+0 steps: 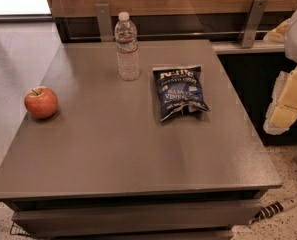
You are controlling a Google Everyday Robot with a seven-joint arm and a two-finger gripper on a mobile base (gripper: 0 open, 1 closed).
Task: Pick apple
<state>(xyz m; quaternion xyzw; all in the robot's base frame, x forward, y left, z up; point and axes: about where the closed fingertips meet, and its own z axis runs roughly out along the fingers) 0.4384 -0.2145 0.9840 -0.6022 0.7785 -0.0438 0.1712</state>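
Observation:
The apple [40, 102] is small, round and red with an orange-yellow blush and a short dark stem. It sits upright on the grey table [113, 149], close to the left edge. My gripper [284, 105], white with yellow parts, hangs at the far right of the view, beyond the table's right edge and far from the apple. It holds nothing that I can see.
A clear water bottle [127, 46] stands at the back middle of the table. A dark blue chip bag [179, 91] lies to its right. A wood-panelled wall with metal brackets [253, 21] runs behind. A striped object [275, 209] lies on the floor at front right.

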